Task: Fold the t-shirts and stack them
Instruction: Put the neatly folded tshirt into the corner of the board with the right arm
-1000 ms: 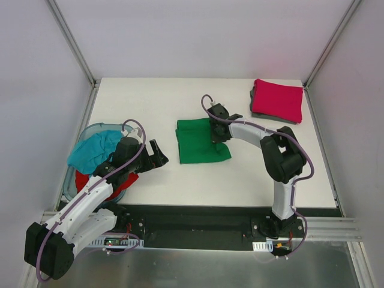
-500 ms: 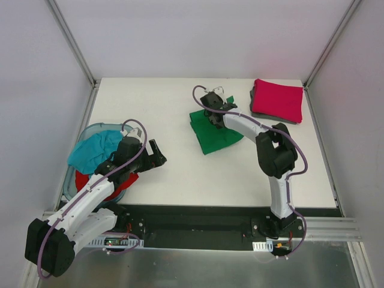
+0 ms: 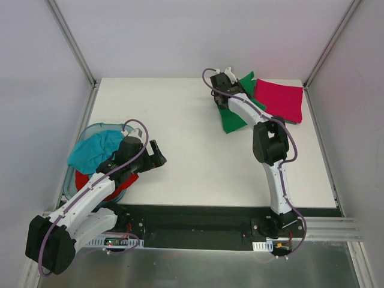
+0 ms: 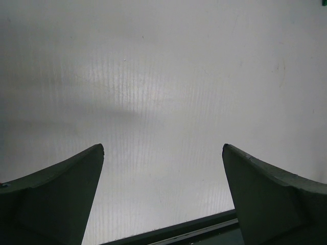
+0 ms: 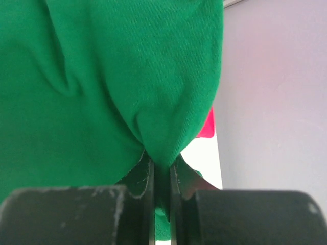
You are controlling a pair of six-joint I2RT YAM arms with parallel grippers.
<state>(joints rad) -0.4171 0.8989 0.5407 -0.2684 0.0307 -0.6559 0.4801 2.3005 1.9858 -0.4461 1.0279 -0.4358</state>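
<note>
Hiding most beyond the right gripper (image 5: 162, 166): pinched green t-shirt (image 5: 92, 76)

Robotics lab work cell

A bare white table (image 3: 180, 138) stands boxed in by plain pale panels (image 3: 198, 36) and slanting aluminium posts (image 3: 72, 42). At 6 o'clock the left arm (image 3: 90, 198) and right arm (image 3: 277, 174) are bolted to a black base rail (image 3: 198, 223) on metal extrusion (image 3: 336, 227), with a loose purple cable (image 3: 139, 129) and an exposed circuit board (image 3: 117, 242).

Top camera looks down on flat white table (image 3: 180, 120). Left wrist faces it close; right wrist closer, on bright green cloth shirt (image 5: 102, 76).
</note>
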